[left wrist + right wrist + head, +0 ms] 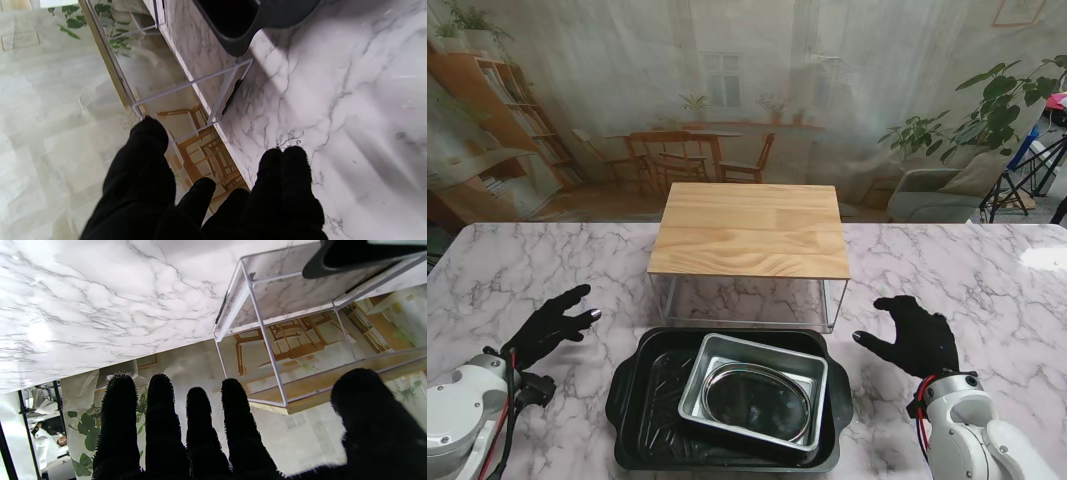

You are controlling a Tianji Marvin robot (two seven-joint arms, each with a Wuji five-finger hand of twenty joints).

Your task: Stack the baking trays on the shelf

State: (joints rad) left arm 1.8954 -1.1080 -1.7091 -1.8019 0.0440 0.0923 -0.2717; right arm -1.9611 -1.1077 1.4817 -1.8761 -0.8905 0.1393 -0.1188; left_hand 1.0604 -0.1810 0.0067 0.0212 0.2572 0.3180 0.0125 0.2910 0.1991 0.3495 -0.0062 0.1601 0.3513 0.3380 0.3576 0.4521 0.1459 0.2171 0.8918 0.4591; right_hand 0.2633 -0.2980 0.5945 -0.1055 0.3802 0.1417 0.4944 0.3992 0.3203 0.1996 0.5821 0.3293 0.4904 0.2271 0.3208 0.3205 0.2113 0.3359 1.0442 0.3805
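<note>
- Baking trays: silver tray (753, 392) nesting in black tray (639, 398), sitting at shelf's (752, 229) 6 o'clock on surface (522, 275).
- Left hand (552, 328), right hand (915, 336) flanking at 9 and 3, fingers spread, gripping nothing.
- Risk: uneven lift tipping the nested silver tray out.

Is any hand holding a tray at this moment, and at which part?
No. The left hand and right hand are open beside the nested trays, touching nothing.

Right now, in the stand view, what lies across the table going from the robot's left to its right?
left hand → black baking tray → silver baking tray → right hand
</note>
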